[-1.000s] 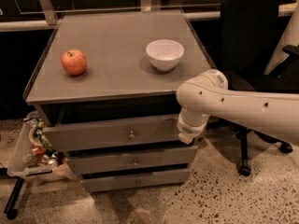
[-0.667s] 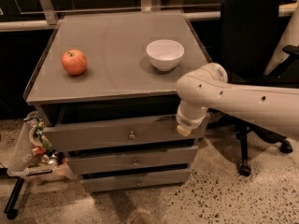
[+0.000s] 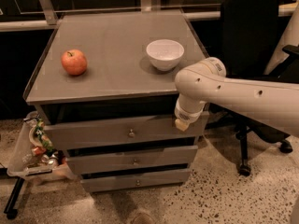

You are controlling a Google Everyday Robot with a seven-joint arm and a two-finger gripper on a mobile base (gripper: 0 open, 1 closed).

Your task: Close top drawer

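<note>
The top drawer (image 3: 93,132) is a wide grey front with a small round metal knob (image 3: 131,133), uppermost of three. It stands a little out from the cabinet, with a dark gap above it. My white arm reaches in from the right. Its end, the gripper (image 3: 181,123), rests against the right end of the top drawer's front. The arm's wrist hides most of the fingers.
A red apple (image 3: 74,62) and a white bowl (image 3: 164,54) sit on the grey cabinet top (image 3: 112,45). Two more drawers (image 3: 135,161) lie below. A black office chair (image 3: 252,36) stands at the right. A clear bin of clutter (image 3: 37,148) stands at the left.
My arm has swung left and forward, bringing the gripper in against the drawer's right end. The drawer front looks slightly further in.
</note>
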